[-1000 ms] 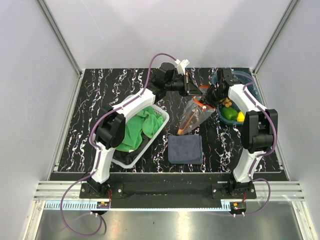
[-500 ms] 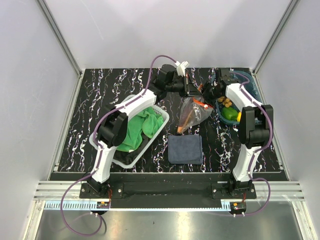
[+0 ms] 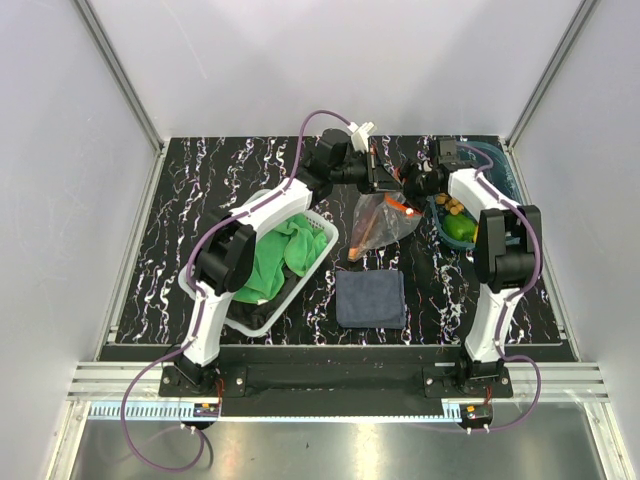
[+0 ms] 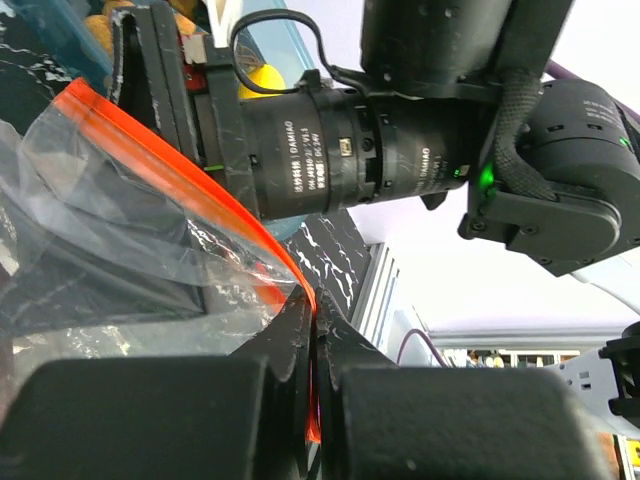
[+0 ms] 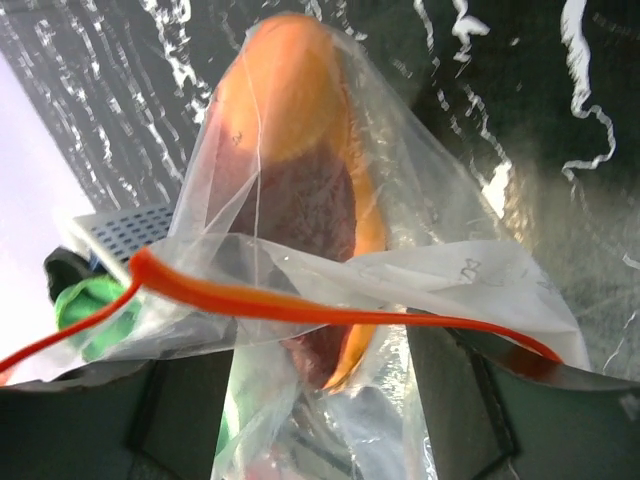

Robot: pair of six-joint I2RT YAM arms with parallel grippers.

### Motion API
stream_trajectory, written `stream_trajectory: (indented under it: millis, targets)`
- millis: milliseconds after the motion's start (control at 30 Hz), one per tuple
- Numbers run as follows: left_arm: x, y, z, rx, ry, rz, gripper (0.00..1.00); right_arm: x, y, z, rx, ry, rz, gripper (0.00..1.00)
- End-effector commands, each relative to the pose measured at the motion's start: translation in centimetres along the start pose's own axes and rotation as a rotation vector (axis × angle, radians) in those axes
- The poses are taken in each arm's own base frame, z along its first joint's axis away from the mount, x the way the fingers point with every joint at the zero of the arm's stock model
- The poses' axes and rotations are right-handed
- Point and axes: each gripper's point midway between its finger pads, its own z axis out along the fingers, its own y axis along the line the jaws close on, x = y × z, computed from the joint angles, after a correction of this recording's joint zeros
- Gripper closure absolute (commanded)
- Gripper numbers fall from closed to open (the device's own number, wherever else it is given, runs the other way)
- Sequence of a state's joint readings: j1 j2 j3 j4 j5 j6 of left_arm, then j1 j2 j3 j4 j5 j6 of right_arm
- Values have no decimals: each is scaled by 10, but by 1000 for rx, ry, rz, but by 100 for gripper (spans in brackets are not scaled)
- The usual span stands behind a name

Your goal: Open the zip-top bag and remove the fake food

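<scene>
The zip-top bag (image 3: 378, 222) hangs over the back middle of the table, and an orange and brown toy piece (image 5: 300, 150) lies inside it. My left gripper (image 3: 378, 182) is shut on the bag's orange-red zip strip (image 4: 180, 160), and its jaws (image 4: 315, 315) pinch the strip's end. My right gripper (image 3: 413, 187) is open next to the left one. In the right wrist view its fingers (image 5: 315, 375) stand wide apart with the bag's mouth and zip strip (image 5: 300, 305) between them. Brown balls (image 3: 455, 206) and a green piece (image 3: 459, 227) lie in the blue tray (image 3: 497, 165).
A white basket (image 3: 232, 318) holding a green cloth (image 3: 280, 255) stands at the left, under my left arm. A dark blue cloth (image 3: 370, 298) lies flat in front of the bag. The right arm's wrist (image 4: 340, 160) is close to the left gripper.
My right gripper has moved a little left at the bag's mouth. The bag has been pulled a little left and hangs a little wider. My left gripper still holds the zip strip.
</scene>
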State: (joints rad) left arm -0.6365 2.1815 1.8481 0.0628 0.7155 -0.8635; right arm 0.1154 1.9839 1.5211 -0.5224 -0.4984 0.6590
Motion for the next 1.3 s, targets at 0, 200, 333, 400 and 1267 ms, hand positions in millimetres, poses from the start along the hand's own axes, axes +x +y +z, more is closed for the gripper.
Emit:
stream_trajectory:
  millis: [0,200,333,400,1267]
  targets:
    - [4,-26,1,83,9,41,100,-11,-15,15,91,-22,-4,31]
    - [5,-24,-2,69,14,49,100,-2,-48,20,236,18,13,36]
    - [-2,-18,-8,56,-2,47,100,6,-53,13,253,24,-8,50]
    - [-10,-13,-13,47,-20,43,100,10,-58,11,262,34,-23,57]
    - [-15,-15,-24,68,-26,34,100,25,-6,-20,38,-17,101,53]
